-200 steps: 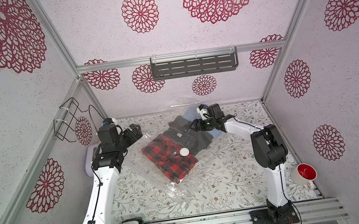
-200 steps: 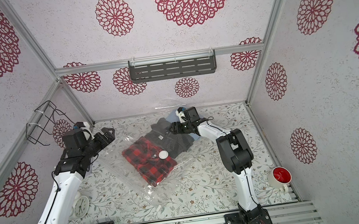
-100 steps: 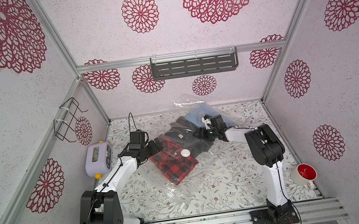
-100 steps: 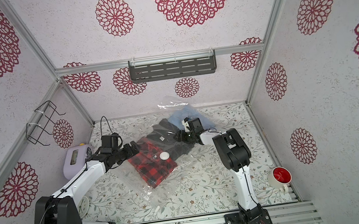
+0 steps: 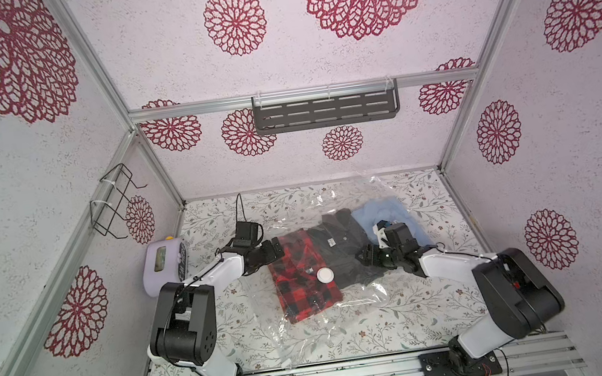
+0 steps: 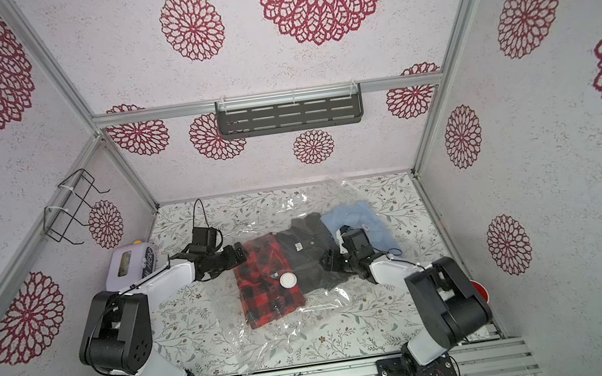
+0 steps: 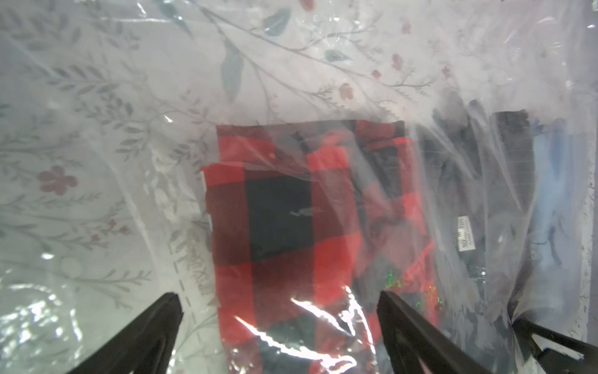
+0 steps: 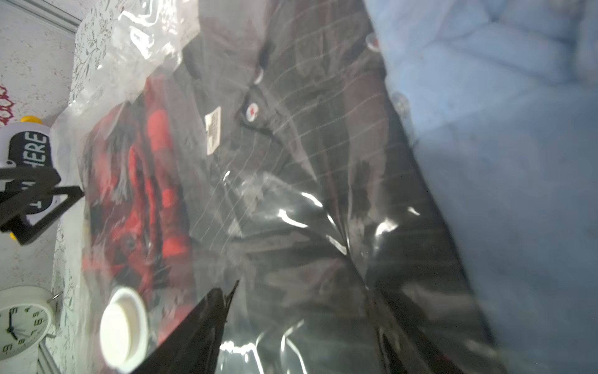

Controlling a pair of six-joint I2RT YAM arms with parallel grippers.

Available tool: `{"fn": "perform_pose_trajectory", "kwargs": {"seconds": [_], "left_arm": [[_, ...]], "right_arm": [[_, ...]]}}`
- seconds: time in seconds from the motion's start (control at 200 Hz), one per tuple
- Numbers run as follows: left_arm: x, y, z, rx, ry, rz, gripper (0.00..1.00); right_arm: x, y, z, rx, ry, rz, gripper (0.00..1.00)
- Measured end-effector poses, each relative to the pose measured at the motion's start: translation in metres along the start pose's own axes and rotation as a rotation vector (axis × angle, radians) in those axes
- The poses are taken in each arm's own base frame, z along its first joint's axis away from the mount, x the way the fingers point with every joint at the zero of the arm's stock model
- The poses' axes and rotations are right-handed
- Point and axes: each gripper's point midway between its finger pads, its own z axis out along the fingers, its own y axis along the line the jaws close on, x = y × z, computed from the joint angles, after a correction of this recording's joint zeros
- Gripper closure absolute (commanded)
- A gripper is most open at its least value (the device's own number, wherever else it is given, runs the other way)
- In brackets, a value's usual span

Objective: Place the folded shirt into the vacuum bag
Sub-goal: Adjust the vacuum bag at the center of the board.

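The clear vacuum bag (image 5: pixel 310 334) lies across the table's middle, its white valve cap (image 5: pixel 324 275) facing up. Inside it lie a red-and-black plaid shirt (image 5: pixel 301 295) and a dark pinstriped folded shirt (image 5: pixel 342 246). A light blue shirt (image 5: pixel 381 212) sits at the bag's raised back right end. My left gripper (image 5: pixel 278 250) is open at the bag's left edge, its jaws straddling the plaid shirt's (image 7: pixel 278 210) edge over the plastic. My right gripper (image 5: pixel 365 258) rests low on the dark shirt's (image 8: pixel 307 145) right side, jaws apart, with crinkled plastic across them.
A lilac timer (image 5: pixel 161 264) stands at the left wall and a white alarm clock (image 8: pixel 22 320) near the front left. A red cup (image 6: pixel 478 290) peeks out behind the right arm. A wire rack (image 5: pixel 111 202) hangs on the left wall and a dark shelf (image 5: pixel 324 107) on the back wall.
The left arm has swung down from beside the left wall to the bag's left edge. The right gripper has drawn back toward the front right, uncovering the blue shirt.
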Motion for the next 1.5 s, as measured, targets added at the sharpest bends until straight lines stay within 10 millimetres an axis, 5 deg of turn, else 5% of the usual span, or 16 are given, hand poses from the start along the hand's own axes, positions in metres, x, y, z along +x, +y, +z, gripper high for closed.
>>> {"fn": "perform_pose_trajectory", "kwargs": {"seconds": [0.155,0.315,0.435,0.625,0.771,1.011,1.176,1.321,1.501], "left_arm": [[0.008,-0.032,-0.03,0.055,-0.039,0.066,0.03],[0.032,-0.049,-0.038,0.103,-0.02,0.092,0.03],[0.06,-0.053,-0.021,0.129,0.048,0.077,0.03],[0.091,-0.054,0.017,0.152,0.121,0.041,0.03],[0.067,-0.063,0.033,0.177,0.056,0.028,0.02],[0.016,-0.062,0.058,0.186,-0.02,-0.004,0.02],[-0.007,-0.041,0.052,0.12,-0.039,-0.012,0.02],[-0.016,-0.025,0.019,0.026,-0.068,0.013,0.03],[-0.047,-0.029,-0.058,-0.025,-0.232,0.089,0.03]], "right_arm": [[-0.025,0.036,-0.043,-0.102,-0.1,-0.043,0.23],[-0.045,0.053,-0.044,-0.154,-0.117,-0.083,0.23],[-0.05,0.037,-0.024,-0.143,-0.079,-0.066,0.23],[-0.035,-0.015,0.01,-0.063,0.002,0.016,0.23],[-0.02,-0.045,0.02,-0.027,0.019,0.064,0.24],[-0.025,-0.041,0.02,-0.066,-0.025,0.064,0.22],[-0.033,-0.036,0.014,-0.068,-0.039,0.059,0.13],[-0.056,-0.018,-0.022,-0.064,-0.141,0.001,0.01],[-0.105,0.02,-0.111,-0.057,-0.433,-0.143,0.01]]}}
